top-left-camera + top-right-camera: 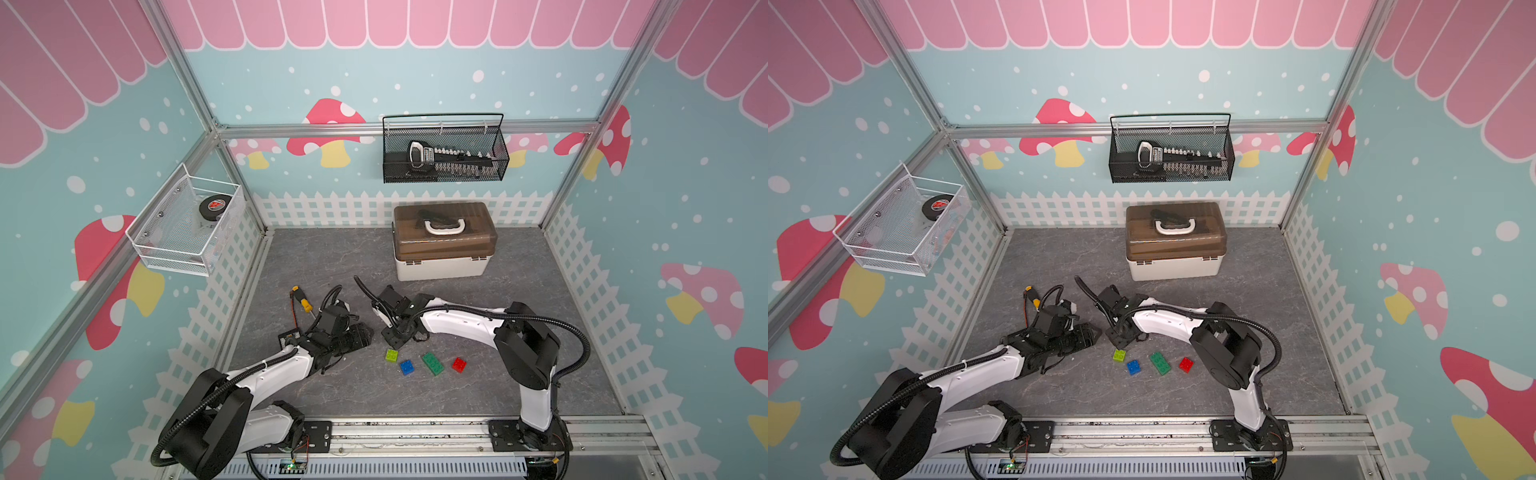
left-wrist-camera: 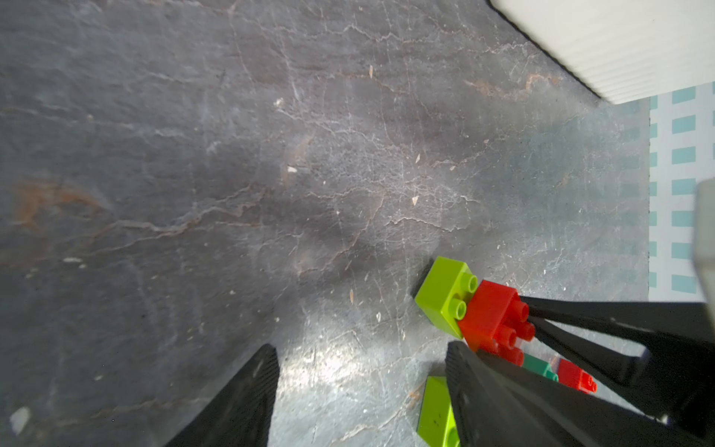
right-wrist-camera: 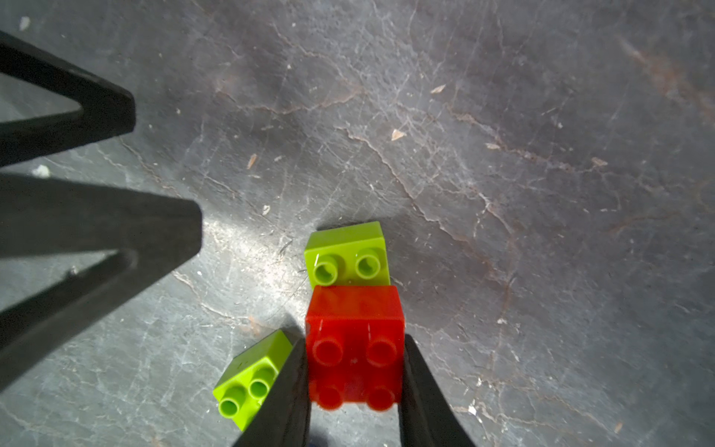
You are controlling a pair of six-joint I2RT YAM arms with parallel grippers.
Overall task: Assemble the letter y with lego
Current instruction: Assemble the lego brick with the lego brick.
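My right fingers (image 3: 286, 394) clamp the red brick (image 3: 356, 321) by its smooth side walls, offset on top of a lime brick (image 3: 348, 251) on the bench (image 3: 541, 193). My left fingers (image 2: 240, 406) stand open, empty. I judge the brick light, rigid, slippery

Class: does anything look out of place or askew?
A yellow-handled screwdriver lies on the table, foreign to a lego build. The red brick in the right tool sits offset on a lime brick, baring two studs.

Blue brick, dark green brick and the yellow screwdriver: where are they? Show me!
blue brick (image 1: 406, 367): in a top view, on its studded top.
dark green brick (image 1: 432, 363): in a top view, middle of its studded top.
screwdriver (image 1: 306, 305): in a top view, on its yellow handle.
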